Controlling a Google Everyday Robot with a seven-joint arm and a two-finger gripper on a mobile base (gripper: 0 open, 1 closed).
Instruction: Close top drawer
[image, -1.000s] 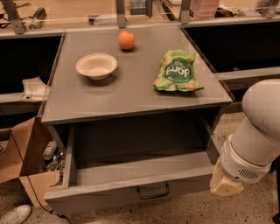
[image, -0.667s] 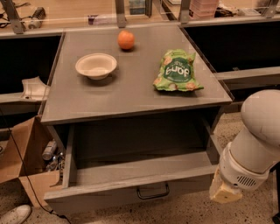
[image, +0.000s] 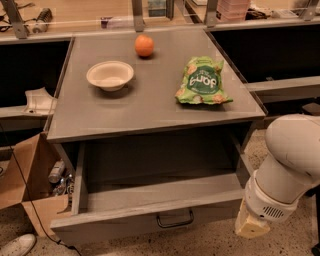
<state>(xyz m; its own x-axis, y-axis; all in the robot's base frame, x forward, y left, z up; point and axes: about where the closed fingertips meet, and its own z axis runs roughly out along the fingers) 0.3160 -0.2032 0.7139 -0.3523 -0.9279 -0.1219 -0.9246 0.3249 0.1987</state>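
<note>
The top drawer (image: 150, 220) of the grey cabinet stands pulled far out, and its inside is empty. Its plain grey front faces me, with a small dark loop handle (image: 175, 219) at the centre. My white arm (image: 290, 165) comes in from the right. My gripper (image: 248, 227) is at its cream-coloured lower end, low at the bottom right, just beside the drawer's right front corner. The lower drawers are out of view.
On the cabinet top (image: 100, 115) sit a cream bowl (image: 110, 75), an orange (image: 144, 45) and a green snack bag (image: 202, 81). A cardboard box (image: 27, 185) with cans stands on the floor at left, with a cable and a white shoe (image: 17, 245) nearby.
My arm has sunk lower and its end has shifted slightly left towards the drawer's right front corner. The drawer has not moved.
</note>
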